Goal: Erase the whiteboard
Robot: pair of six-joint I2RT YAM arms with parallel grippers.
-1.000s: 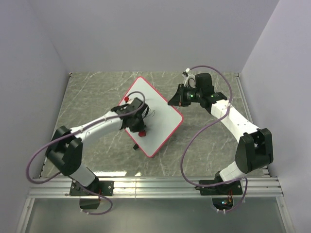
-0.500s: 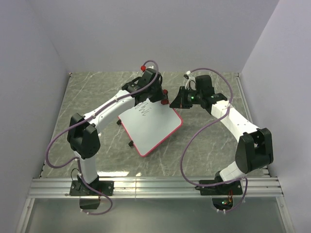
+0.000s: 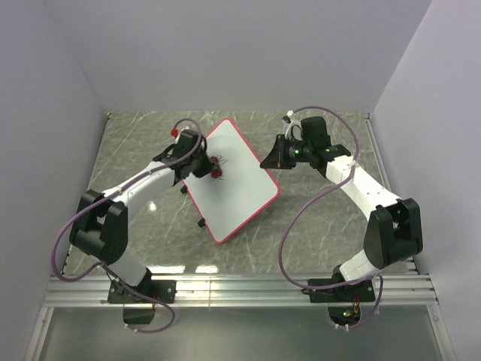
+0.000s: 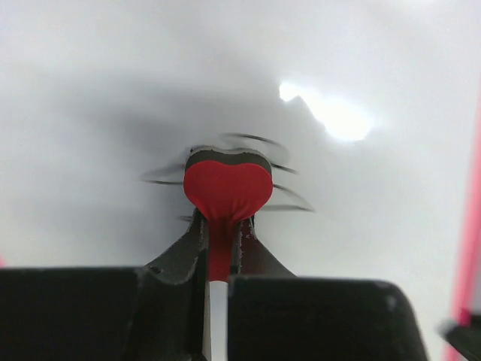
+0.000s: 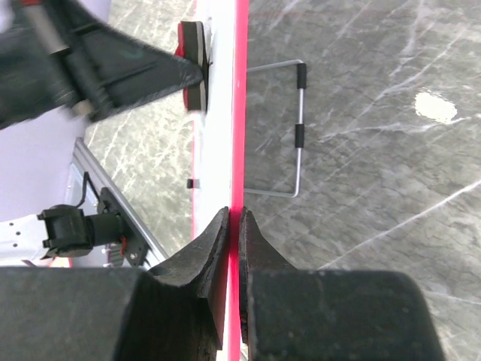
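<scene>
Swung back from the far edge, my left gripper [image 4: 223, 229] clenches the eraser [image 4: 228, 188] onto leftover scribbles [image 4: 289, 197], far-left on the whiteboard [image 3: 240, 192], which lies mid-table [image 3: 150, 218]; wiping looks unfinished. My right gripper [image 5: 234, 219] pinches its far-right edge.

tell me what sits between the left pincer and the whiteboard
A red-and-black eraser, gripped by the left pincer, rests against the whiteboard over black scribbles. The left wrist view shows it best.
</scene>
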